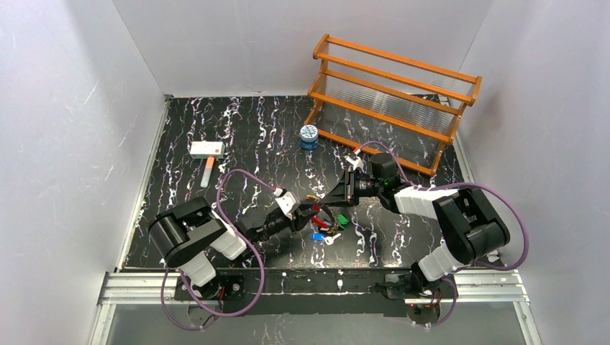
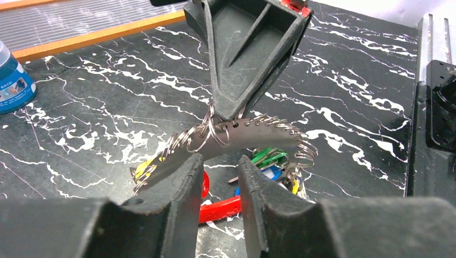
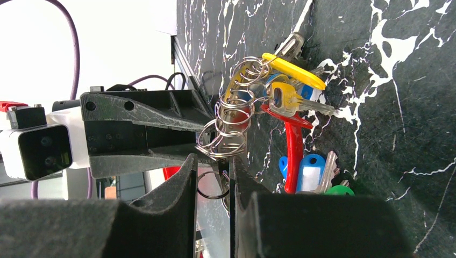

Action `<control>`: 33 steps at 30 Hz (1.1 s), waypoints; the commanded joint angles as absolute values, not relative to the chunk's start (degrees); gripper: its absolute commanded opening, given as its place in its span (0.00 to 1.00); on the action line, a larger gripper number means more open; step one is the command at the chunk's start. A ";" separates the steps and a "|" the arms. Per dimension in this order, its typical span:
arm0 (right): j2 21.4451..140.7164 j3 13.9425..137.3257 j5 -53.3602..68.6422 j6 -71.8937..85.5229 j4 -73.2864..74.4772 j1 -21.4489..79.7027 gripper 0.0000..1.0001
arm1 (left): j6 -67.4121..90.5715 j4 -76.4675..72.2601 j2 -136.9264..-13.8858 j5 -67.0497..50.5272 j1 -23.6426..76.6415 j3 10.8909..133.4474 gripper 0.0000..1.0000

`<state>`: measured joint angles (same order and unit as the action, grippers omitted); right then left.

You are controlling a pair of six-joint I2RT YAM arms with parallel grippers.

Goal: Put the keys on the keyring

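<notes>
I had the keys [image 1: 329, 228] bunched mid-surface near the near edge. The keyring [image 2: 258, 134] hung just above them, pinched by my right hand [image 2: 226, 115], with my left hand [image 2: 220, 161] closing beside it. The tin [image 1: 308, 136] and rack [image 1: 392, 100] stood well apart toward the far edge.

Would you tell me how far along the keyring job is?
Done: a yellow-headed key hangs on the keyring. In hand: the right gripper pinches it; the left gripper is closing beside it. Left: a blue key and a green key, apparently loose.
</notes>
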<state>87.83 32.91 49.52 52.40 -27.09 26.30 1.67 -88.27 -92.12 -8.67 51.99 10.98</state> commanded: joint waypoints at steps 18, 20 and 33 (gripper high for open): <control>86.22 35.70 51.77 53.49 -29.49 26.06 0.01 | 16.40 -102.39 -89.74 -5.75 53.40 8.60 0.29; 86.30 35.69 51.84 53.50 -29.56 26.11 0.01 | 18.54 -102.48 -90.56 -5.42 53.79 9.60 0.29; 86.27 35.53 52.04 53.59 -29.85 26.07 0.01 | 23.11 -102.44 -94.14 0.78 55.37 14.24 0.23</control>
